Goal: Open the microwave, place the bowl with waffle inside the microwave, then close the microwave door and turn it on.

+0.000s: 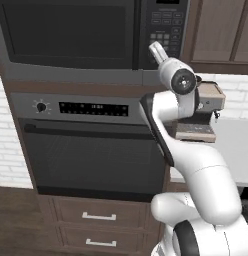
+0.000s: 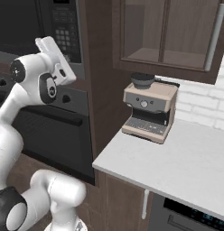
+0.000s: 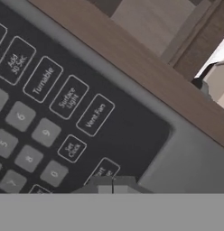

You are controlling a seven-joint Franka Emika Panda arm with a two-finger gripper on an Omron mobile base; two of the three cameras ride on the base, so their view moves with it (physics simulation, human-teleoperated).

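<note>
1. We see the microwave [image 1: 71,35] built in above the black oven [image 1: 91,150], its microwave door [image 1: 66,32] shut flush.
2. Our gripper [image 3: 112,184] has its fingertips pressed together with nothing between them, right at the keypad panel [image 3: 55,122], by a key at its lower edge.
3. On the counter [image 2: 177,167] to the right, a coffee machine [image 2: 150,110] stands well apart from the microwave.

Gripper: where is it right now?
The gripper is shut and up against the bottom right corner of the microwave keypad, its tips by the Start button, just below Set Clock.
</note>
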